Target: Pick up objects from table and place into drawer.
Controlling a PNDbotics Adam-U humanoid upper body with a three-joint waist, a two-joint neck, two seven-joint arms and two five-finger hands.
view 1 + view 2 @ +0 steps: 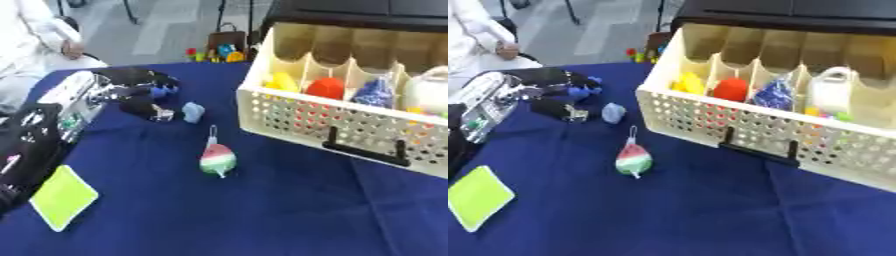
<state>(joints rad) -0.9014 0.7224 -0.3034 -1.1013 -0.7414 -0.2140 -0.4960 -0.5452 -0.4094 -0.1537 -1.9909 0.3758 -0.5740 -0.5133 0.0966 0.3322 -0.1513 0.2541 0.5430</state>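
On the blue worktop (pixel 289 210) lie 4 loose things: 1 watermelon-coloured teardrop toy (pixel 217 160) with a cord near the middle, 1 small light-blue piece (pixel 192 112) beyond it, 1 darker blue one at the left hand's fingers, and 1 lime-green flat card (pixel 63 197) at the near left. The cream perforated drawer (pixel 710 117) stands open at the right, with 1 black handle (pixel 759 147) on its front. Its compartments hold 1 yellow thing (pixel 688 82), 1 red thing (pixel 731 89), 1 blue speckled thing (pixel 776 94) and 1 white thing (pixel 833 90); more colours show through the holes, too blurred to name. The left hand (pixel 144 100), black, reaches in from the left with fingers curled downward just beside the light-blue piece; whether it holds anything I cannot tell. The drawer's right end is cut off.
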